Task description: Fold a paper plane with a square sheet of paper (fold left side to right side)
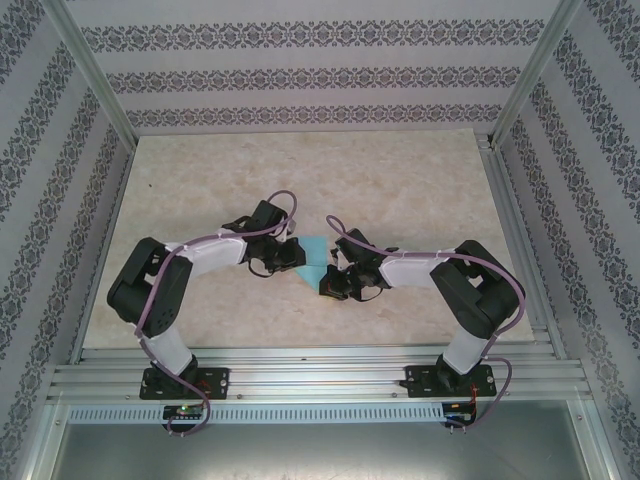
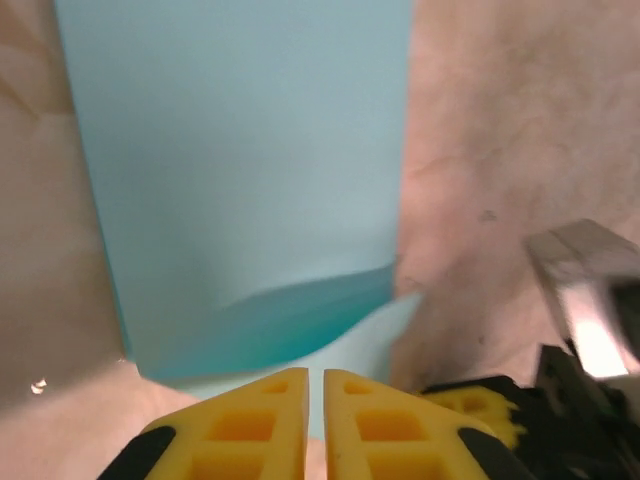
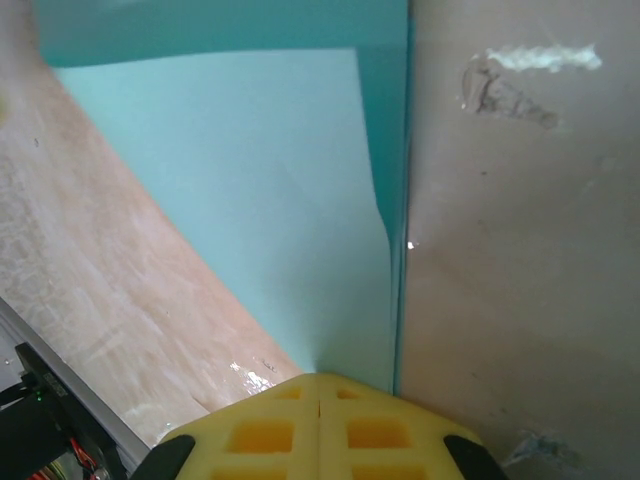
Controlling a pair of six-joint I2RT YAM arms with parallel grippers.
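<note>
Left gripper point(image 2: 314, 395) first: my two yellow fingers are squeezed nearly together at the bottom centre of the wrist view, and a pale sliver of the paper point(image 2: 250, 180) runs down into the slit between them, but I'm not pinching it. From my fingertips the paper climbs straight up the frame as a tall band and leaves at the top edge. Its long axis is vertical, leaning slightly left. Just above my fingers its lower edge curls up off the table point(image 2: 480, 150) and shows a darker blue underside.

Over to my right gripper point(image 3: 319, 400), bottom centre of its own view: the fingers are pressed tight with only a hairline between them, and the paper point(image 3: 270, 200) narrows right into their tips, clamped. Here it's a wedge, pointed at my fingers and widening toward the upper left. Its right edge stands straight up the frame with a shadowed fold beside it, and its left edge slants away diagonally.

From above, the paper point(image 1: 316, 255) sits mid-frame on the table, between my two grippers, left one point(image 1: 292, 256) on its left, right one point(image 1: 332, 272) on its lower right, only the right one holding it.
</note>
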